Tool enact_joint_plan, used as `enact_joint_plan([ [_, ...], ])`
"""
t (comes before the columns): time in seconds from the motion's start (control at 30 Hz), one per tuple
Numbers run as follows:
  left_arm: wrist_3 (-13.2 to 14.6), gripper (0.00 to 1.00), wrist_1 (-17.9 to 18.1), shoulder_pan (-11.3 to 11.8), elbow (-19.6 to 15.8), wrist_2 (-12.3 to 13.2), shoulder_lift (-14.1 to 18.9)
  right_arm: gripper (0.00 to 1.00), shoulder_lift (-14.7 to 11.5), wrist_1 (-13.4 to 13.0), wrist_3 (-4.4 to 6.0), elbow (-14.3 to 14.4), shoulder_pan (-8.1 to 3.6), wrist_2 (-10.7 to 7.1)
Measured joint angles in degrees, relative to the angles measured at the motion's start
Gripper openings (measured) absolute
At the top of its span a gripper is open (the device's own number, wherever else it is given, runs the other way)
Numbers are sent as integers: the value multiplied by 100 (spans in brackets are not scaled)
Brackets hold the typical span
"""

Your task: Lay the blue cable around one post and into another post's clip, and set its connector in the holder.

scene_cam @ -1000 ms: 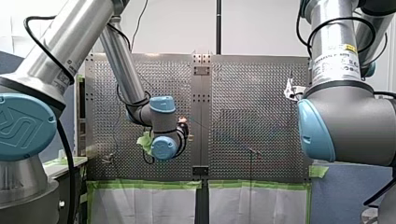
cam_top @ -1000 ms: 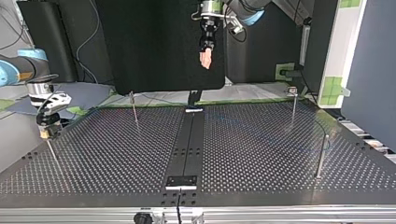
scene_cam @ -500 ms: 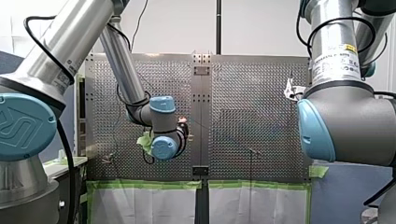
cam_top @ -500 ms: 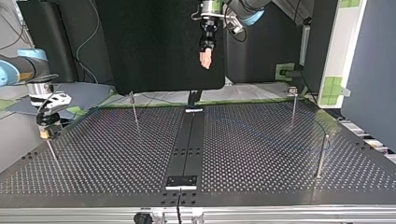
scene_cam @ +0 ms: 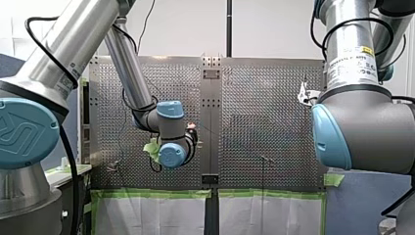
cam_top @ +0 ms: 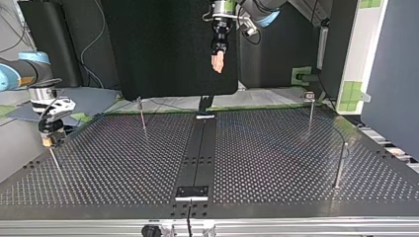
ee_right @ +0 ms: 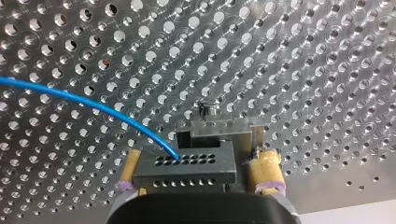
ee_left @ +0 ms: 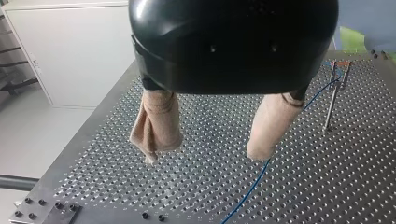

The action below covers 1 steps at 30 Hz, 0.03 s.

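Right wrist view: my right gripper [ee_right: 198,155], with yellow pads [ee_right: 264,163], was around the black connector [ee_right: 184,168] and the holder, the left pad at the block's end, the right pad clear of the block, beside the holder. The connector stood just before the metal holder [ee_right: 212,128], partly overlapping it and offset to one side; whether it was seated could not be told. The blue cable [ee_right: 93,105] left the connector's upper face and curved away over the perforated table [ee_right: 303,70].

Left wrist view: my left gripper [ee_left: 203,156] hung above the table with its beige pads [ee_left: 156,121] wide apart and nothing between them. Below it the cable [ee_left: 252,186] lay on the plate and ran up to a thin post [ee_left: 329,102] bearing a clip [ee_left: 341,70]. Whether the cable sat in that clip could not be made out.

Top view: my left gripper [cam_top: 216,66] was high over the table's far edge. My right gripper [cam_top: 49,140] was low at the view's left, at the top of a slender post [cam_top: 55,163].
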Motion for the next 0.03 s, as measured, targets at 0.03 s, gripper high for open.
enact_joint_plan([
  [0.03, 0, 100, 0, 0, 0, 0, 0, 100, 0, 0, 0, 0, 0, 0],
])
